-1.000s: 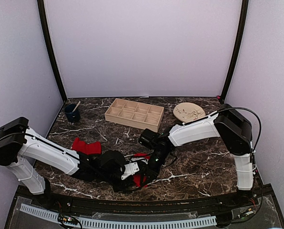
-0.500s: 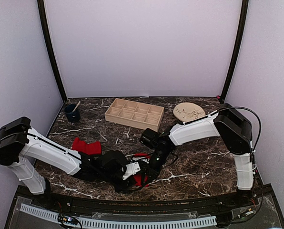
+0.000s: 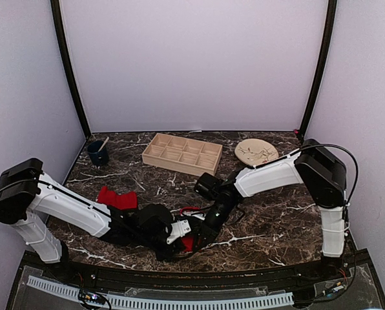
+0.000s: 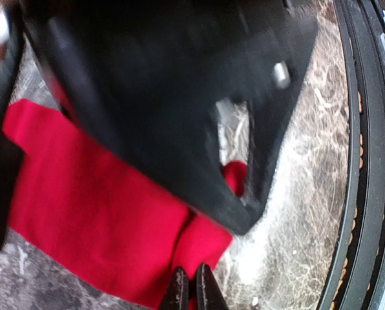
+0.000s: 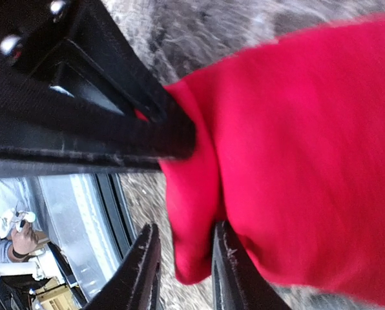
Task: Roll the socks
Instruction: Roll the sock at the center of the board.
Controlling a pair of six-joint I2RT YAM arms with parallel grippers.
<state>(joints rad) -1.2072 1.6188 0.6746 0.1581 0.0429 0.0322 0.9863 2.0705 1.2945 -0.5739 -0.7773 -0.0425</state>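
Observation:
A red sock (image 3: 188,244) lies on the marble table near the front edge, mostly hidden under both grippers. My left gripper (image 3: 181,231) is shut on its folded edge; in the left wrist view the fingertips (image 4: 190,292) pinch the sock (image 4: 95,219) at the bottom of the frame. My right gripper (image 3: 203,236) is over the same sock. In the right wrist view its jaws (image 5: 183,268) stand apart around a hanging fold of the sock (image 5: 296,168), and the left finger is clear of the cloth. A second red sock (image 3: 117,197) lies flat further left.
A wooden compartment tray (image 3: 182,154) stands at the back centre, a round wooden plate (image 3: 256,152) at the back right, and a dark blue cup (image 3: 98,154) with a stick at the back left. The black front rail (image 4: 367,194) runs close beside the sock.
My right arm has shifted slightly to the right. My left arm and the sock have hardly moved.

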